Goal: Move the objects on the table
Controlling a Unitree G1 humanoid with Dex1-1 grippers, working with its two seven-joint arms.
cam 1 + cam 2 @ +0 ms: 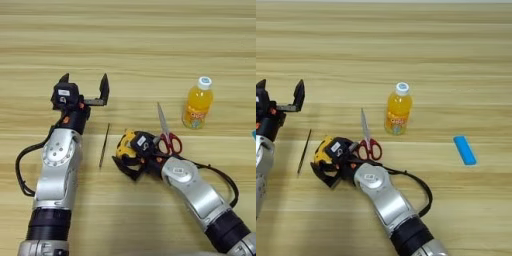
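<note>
The right gripper (pixel 127 162) was open around the yellow-black tape measure (pixel 126 145) at mid-desk — no object in hand. The left gripper (pixel 84 85) hovered with fingers apart. The orange-drink bottle (pixel 198 103), red-handled scissors (pixel 166 134) and thin dark rod (pixel 104 145) lay untouched on the light-brown wooden desk (pixel 150 45).

A robot test bench in a lab or workshop is suggested, though no walls or furnishings are shown. The whole view is filled by a wide light-brown desk (pixel 150 45) of horizontal wood-grain planks. Two metal robot arms with exposed black cables are seen reaching over it from the near edge. A mixed handful of unrelated small items is laid out on it: an orange-drink bottle (pixel 398 109), red-handled scissors (pixel 368 142), a yellow-black tape measure (pixel 129 145), a thin dark rod (pixel 104 145) and a small blue flat object (pixel 464 150).
</note>
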